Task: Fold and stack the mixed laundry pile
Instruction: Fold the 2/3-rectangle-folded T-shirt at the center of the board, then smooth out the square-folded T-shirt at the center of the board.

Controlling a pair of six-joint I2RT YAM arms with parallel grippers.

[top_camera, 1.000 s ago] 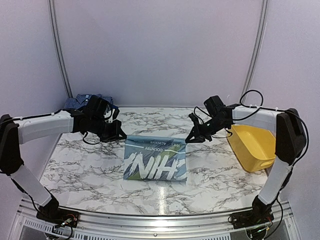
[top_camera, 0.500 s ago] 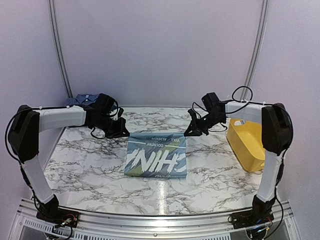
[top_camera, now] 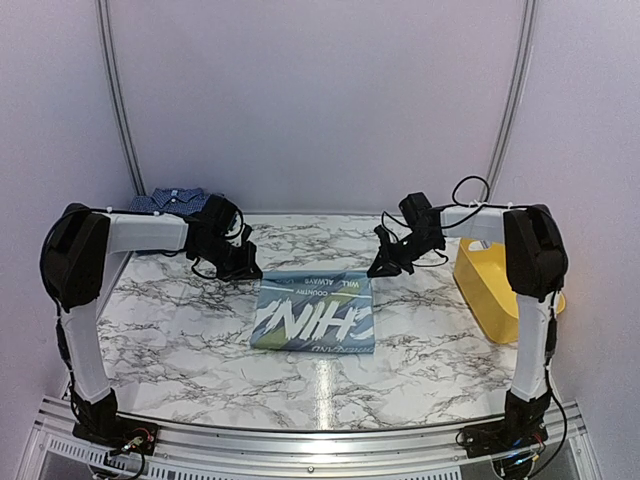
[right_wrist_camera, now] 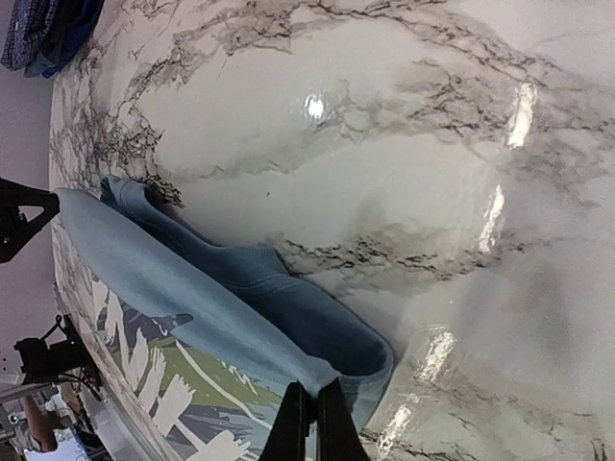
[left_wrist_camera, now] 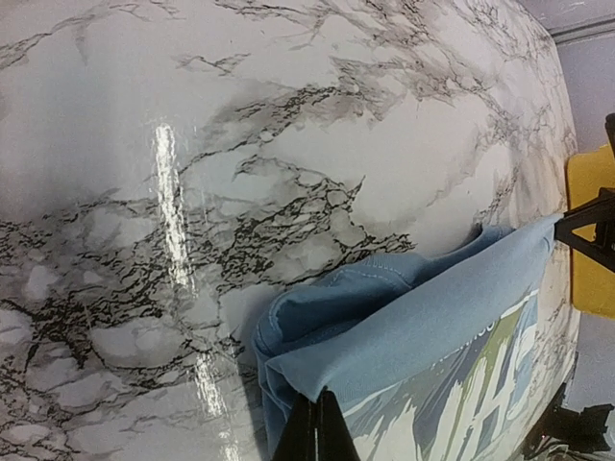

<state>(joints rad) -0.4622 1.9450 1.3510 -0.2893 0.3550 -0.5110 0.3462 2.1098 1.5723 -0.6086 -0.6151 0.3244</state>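
Top external view: one marble-patterned bench [top_camera: 180, 330] carries everything, with two arms reaching in over it. The left arm [top_camera: 140, 232] comes from the left side and the right arm [top_camera: 480, 222] from the right. One yellow tub [top_camera: 490, 285] sits at the right edge of the bench, just beside the right arm. One light-blue T-shirt [top_camera: 315, 318] lies in the middle of the bench, folded into a rectangle with its printed graphic facing up. In the far left corner lies the rest of the laundry pile [top_camera: 170, 198]. A navy check shirt shows on top, and the right wrist view shows a solid dark-blue piece with it [right_wrist_camera: 43, 29]. How many garments are in the pile cannot be told.

The left jaws sit at the far left corner of the T-shirt. In the left wrist view they are pressed together on the fabric [left_wrist_camera: 423, 336], with no gap showing between the tips. The right jaws sit at the far right corner, likewise pinched tight on the cloth [right_wrist_camera: 192, 307] where the top layer folds over a lower one.
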